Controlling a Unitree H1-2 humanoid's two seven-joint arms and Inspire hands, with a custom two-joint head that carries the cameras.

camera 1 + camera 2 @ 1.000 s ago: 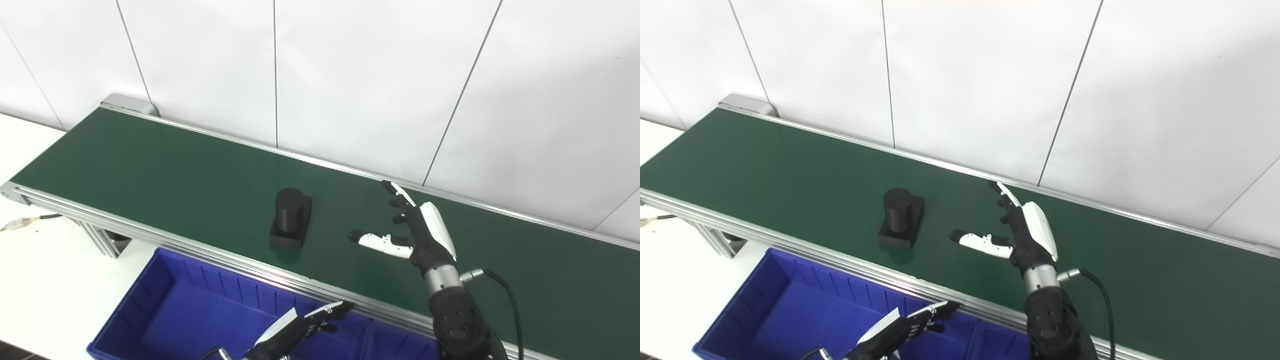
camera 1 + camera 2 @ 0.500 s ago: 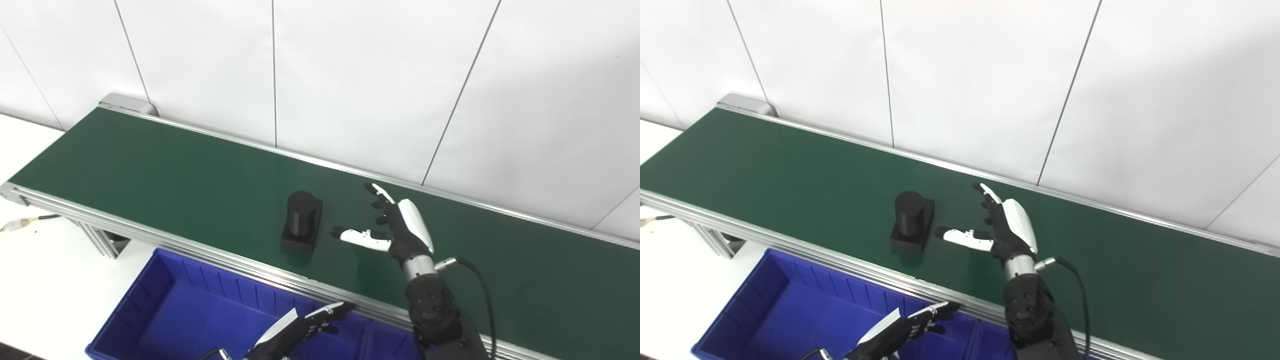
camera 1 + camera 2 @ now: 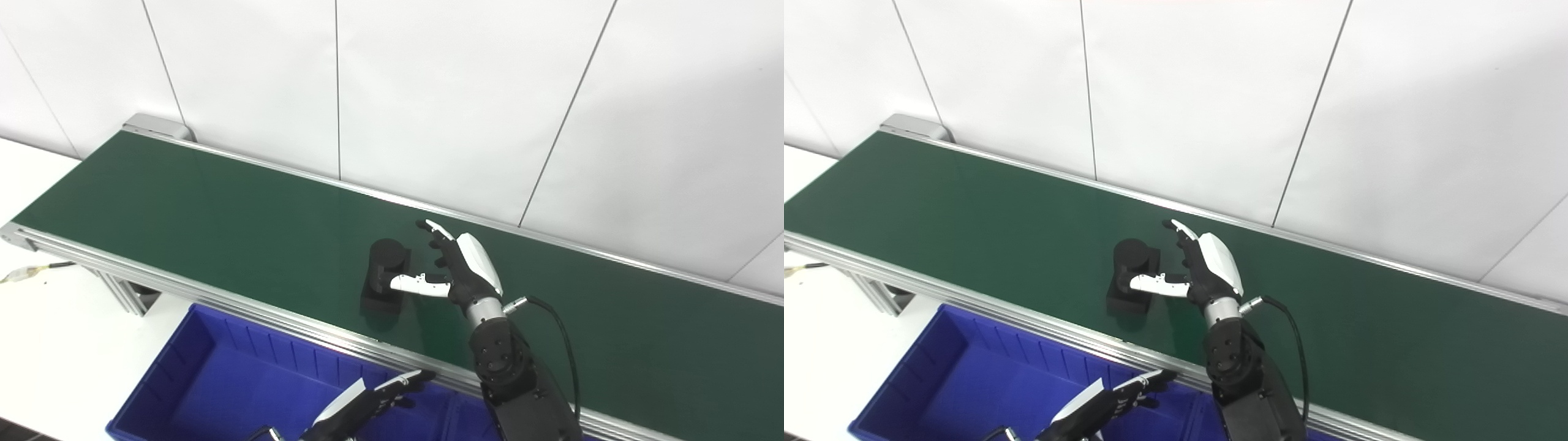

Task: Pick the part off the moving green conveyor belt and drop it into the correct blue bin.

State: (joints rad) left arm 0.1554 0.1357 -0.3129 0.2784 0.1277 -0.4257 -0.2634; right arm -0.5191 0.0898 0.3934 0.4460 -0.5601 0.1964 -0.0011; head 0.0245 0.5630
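Note:
A black part [image 3: 384, 278], a short cylinder on a square base, stands on the green conveyor belt [image 3: 214, 214] near its front edge; it also shows in the right eye view [image 3: 1130, 275]. My right hand [image 3: 456, 269] is open at the part's right side. Its thumb lies across the front of the cylinder and its fingers [image 3: 436, 231] reach up behind it. I cannot tell if the thumb touches the part. My left hand [image 3: 367, 404] is open and low over the blue bin [image 3: 202, 380].
The blue bin [image 3: 937, 380] sits in front of and below the belt, divided by a wall on its right. The belt's aluminium rails [image 3: 184, 288] run along both edges. A white wall stands behind. A cable [image 3: 30, 271] lies on the white table at left.
The part has ridden the belt to the right. My right hand has moved left to meet it, and its thumb now lies across the cylinder's front. The left hand has not moved.

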